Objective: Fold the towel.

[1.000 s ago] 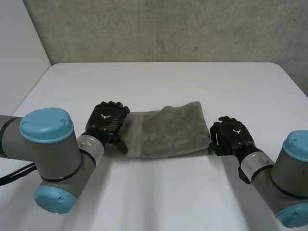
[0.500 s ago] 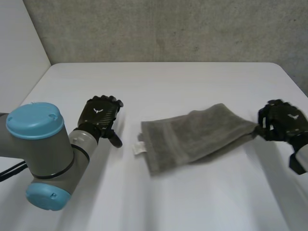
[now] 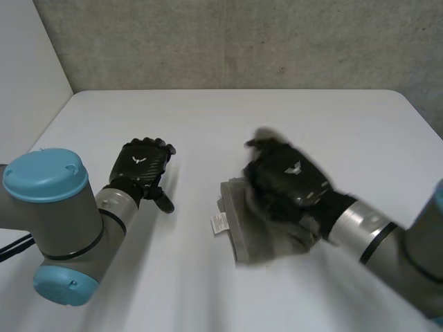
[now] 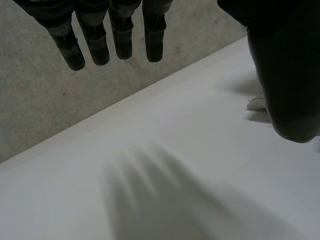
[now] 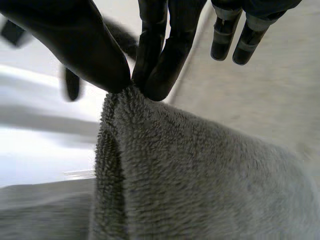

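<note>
One towel (image 3: 248, 241) edge pinched by right robot hand (image 3: 285, 181); best laid flush on left edge; left robot hand (image 3: 142, 166) open, empty.

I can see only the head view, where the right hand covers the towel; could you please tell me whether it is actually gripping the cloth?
Observer: Yes. In the right wrist view the right hand pinches a raised bit of the towel between thumb and fingers.
Operator: Thank you. Are the left hand's fingers curled or straight?
Observer: In the left wrist view the left hand has straight fingers above the bare table and holds nothing.
</note>
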`<action>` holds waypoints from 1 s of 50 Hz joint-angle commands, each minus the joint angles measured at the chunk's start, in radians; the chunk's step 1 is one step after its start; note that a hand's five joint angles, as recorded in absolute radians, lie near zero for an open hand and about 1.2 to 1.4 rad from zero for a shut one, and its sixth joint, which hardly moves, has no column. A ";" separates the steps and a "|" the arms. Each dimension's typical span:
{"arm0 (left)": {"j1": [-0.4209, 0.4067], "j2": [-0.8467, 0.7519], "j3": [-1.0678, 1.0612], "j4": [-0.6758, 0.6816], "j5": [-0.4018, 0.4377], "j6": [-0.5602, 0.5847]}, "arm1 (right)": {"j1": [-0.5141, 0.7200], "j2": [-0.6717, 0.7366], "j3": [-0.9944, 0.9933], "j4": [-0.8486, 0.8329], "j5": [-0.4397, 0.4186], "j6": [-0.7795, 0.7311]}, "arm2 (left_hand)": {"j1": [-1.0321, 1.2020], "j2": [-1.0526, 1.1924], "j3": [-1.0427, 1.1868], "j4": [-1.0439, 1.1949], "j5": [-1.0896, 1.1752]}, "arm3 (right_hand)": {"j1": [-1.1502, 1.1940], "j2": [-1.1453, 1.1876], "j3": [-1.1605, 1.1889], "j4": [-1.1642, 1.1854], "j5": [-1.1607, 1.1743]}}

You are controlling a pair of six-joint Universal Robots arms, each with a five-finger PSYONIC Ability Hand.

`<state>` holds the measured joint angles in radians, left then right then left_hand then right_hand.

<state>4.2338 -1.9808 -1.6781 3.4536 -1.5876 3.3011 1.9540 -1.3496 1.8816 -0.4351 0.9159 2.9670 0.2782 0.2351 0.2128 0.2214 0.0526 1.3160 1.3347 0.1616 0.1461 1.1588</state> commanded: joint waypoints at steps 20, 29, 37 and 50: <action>-0.006 0.008 0.024 0.001 0.000 0.002 | 0.082 0.031 0.008 0.054 -0.003 -0.114 | -0.106 -0.063 -0.038 -0.047 -0.053 | -1.316 -1.335 0.013 0.028 -1.159; -0.090 0.000 0.133 -0.013 0.000 -0.081 | -0.107 -0.086 -0.065 0.087 -0.009 0.108 | -0.106 -0.063 -0.038 -0.047 -0.053 | -1.316 -1.335 0.013 0.028 -1.159; -0.150 -0.085 0.244 -0.073 0.006 -0.326 | -0.191 0.038 -0.215 0.101 -0.064 0.395 | -0.106 -0.063 -0.038 -0.047 -0.053 | -1.316 -1.335 0.013 0.028 -1.159; -0.239 -0.244 0.301 -0.079 -0.003 -0.428 | -0.213 0.375 -0.499 0.358 -0.149 0.247 | -0.103 -0.060 -0.038 -0.047 -0.052 | -1.316 -1.335 0.013 0.028 -1.159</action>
<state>4.0259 -2.1765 -1.3840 3.3767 -1.5874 2.8708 1.7496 -1.0956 1.4793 -0.1943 0.7733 3.3459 0.2782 0.2351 0.2128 0.2214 0.0526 0.0983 0.0868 0.1616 0.1461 0.0609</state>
